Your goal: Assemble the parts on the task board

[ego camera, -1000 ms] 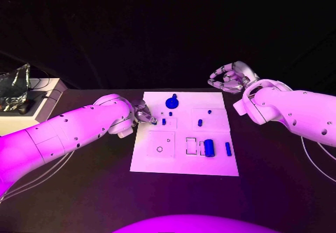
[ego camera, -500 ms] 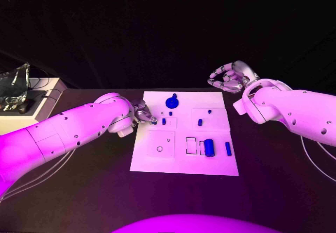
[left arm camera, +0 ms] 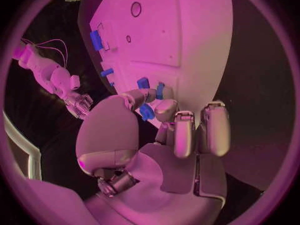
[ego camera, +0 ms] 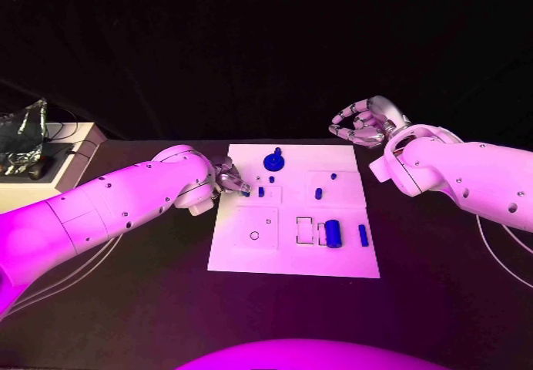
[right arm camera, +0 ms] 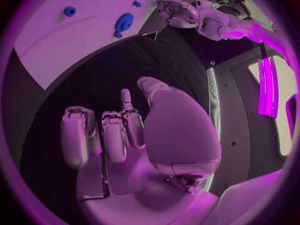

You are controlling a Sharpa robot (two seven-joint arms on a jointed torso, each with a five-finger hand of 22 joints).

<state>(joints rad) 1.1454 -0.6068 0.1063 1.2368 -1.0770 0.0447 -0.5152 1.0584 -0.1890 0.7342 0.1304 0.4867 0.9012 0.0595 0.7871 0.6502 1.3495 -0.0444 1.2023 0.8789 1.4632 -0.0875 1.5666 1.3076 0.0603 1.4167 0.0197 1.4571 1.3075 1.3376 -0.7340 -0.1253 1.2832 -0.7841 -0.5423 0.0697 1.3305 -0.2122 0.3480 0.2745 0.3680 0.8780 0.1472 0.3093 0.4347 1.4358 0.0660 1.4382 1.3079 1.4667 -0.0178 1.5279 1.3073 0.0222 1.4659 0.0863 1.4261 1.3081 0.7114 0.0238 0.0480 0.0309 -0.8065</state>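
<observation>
Your left robot hand [ego camera: 229,182] pinches a small blue part [left arm camera: 146,111] at the task board's [ego camera: 291,260] left edge; your right robot hand [ego camera: 362,123] hovers curled, holding nothing.

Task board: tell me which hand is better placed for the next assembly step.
Left, probably. The left hand is at the task board's edge and pinches a small blue part in its fingertips. The right hand hangs beyond the board's far corner, fingers curled, holding nothing.

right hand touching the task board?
Apart. Head view shows the right hand raised beyond the task board's far right corner, with dark table between them.
</observation>
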